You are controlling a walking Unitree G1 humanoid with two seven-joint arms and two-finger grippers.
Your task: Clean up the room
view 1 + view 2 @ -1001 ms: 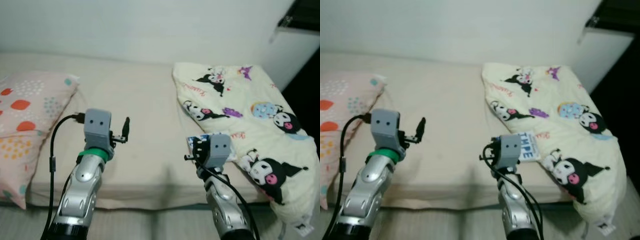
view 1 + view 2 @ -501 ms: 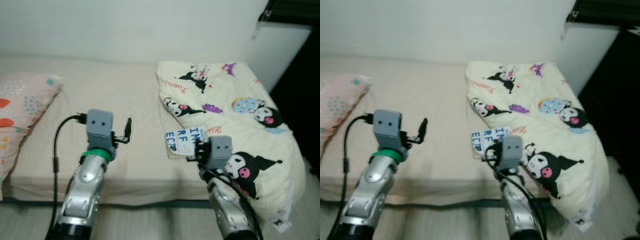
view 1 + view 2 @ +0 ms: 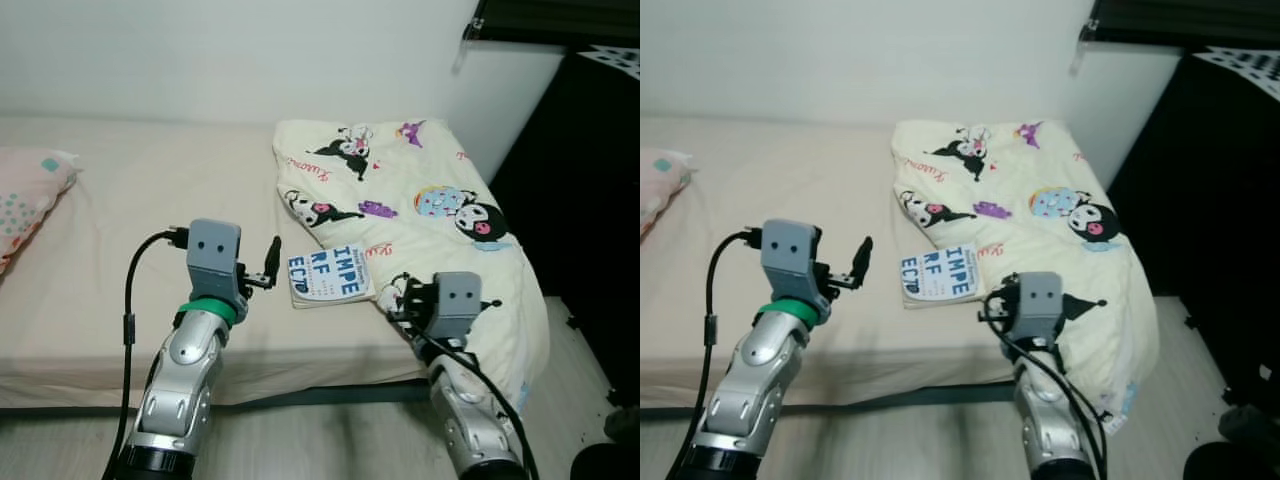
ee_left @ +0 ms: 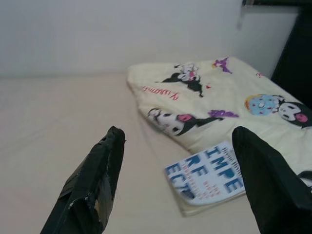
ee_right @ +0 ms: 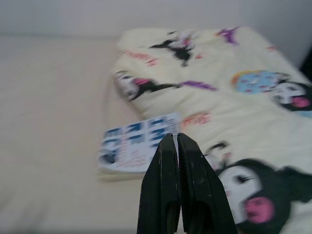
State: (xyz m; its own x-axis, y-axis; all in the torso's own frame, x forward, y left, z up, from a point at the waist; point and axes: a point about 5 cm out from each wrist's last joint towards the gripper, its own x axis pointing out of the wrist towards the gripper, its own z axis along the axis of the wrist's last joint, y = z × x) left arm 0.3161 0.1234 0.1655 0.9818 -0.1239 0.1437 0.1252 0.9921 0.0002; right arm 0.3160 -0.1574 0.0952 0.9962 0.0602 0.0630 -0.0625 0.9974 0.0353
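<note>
A white book with blue letters lies flat on the beige bed, at the near edge of a cream blanket printed with cartoon figures. In the left wrist view the book lies ahead of my fingers. My left gripper hovers open just left of the book, nothing between its fingers. My right gripper is shut and empty, low over the blanket's front edge, right of the book.
A patterned pillow lies at the bed's far left. A white wall runs behind the bed. Dark furniture stands at the right with a shelf above. Pale floor shows below the bed's front edge.
The camera has swung right, so the pillow slid out left and the dark furniture came in. The book, earlier half hidden behind my right gripper, now shows in full.
</note>
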